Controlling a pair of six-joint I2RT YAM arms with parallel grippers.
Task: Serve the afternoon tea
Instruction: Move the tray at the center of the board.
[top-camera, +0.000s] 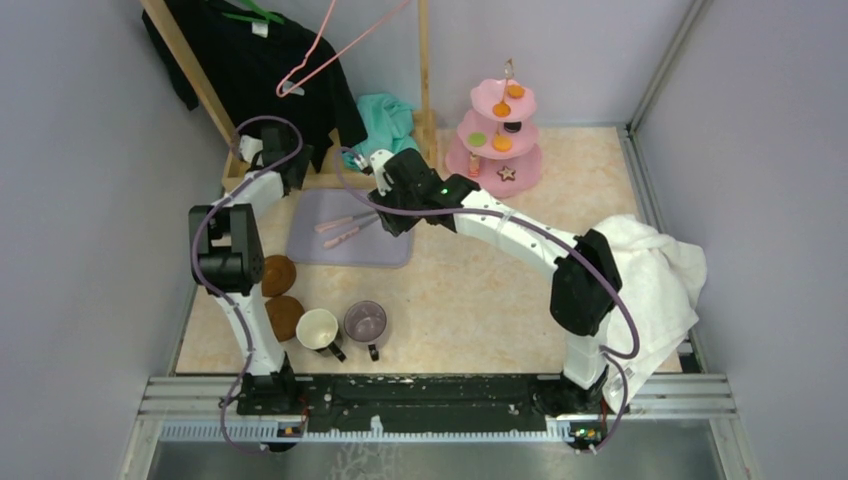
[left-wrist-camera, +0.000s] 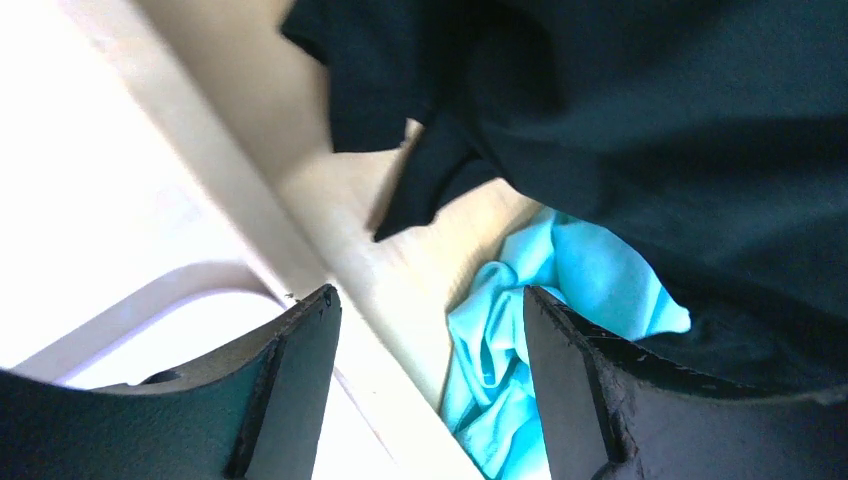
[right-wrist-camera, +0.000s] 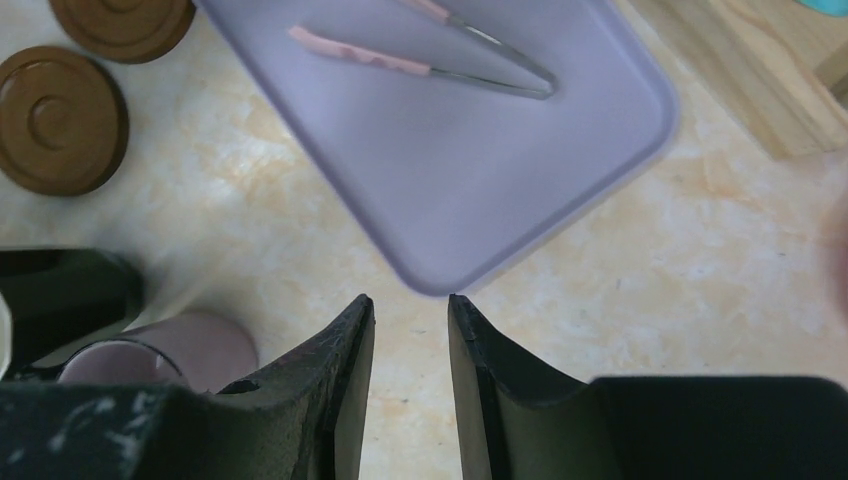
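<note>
**Cream mug** (top-camera: 318, 328), **greyish-purple see-through mug** (top-camera: 365, 321): set upright side by side close to the near edge, between the two arm bases. Handles are turned toward the bases. Both are well apart from either gripper.

**Brown coasters** (top-camera: 285, 316): two are laid flat just left of the cream mug, one behind the other, beside the left arm. Nothing is stood on them.

**White towel** (top-camera: 655, 280): heaped at the right side, against the right arm's elbow.

**Lilac tray** (top-camera: 350, 245): placed mid-table, behind the mugs. **Pink-handled tongs** (top-camera: 345, 228) are laid on it.

**Right gripper** (right-wrist-camera: 411, 305): held above the bare table just off a corner of the tray. Its jaws are parted by a narrow gap, with nothing between them. The mugs and coasters lie nearer the bases than this gripper, untouched.

**Left gripper** (left-wrist-camera: 430, 300): raised at the far left by the **wooden rack** (left-wrist-camera: 230, 190). Its jaws are spread wide and nothing is grasped. A **teal cloth** (left-wrist-camera: 540, 310) and a **black garment** (left-wrist-camera: 650, 130) are seen beyond the fingers.

**Pink three-tier stand** (top-camera: 495, 150): stood at the far edge, right of both grippers and apart from them. **Sweets** (top-camera: 501, 109) are carried on its tiers:
- orange rounds on the top and middle tiers
- a green and a black round on the middle tier
- a star cookie on the bottom tier
</note>
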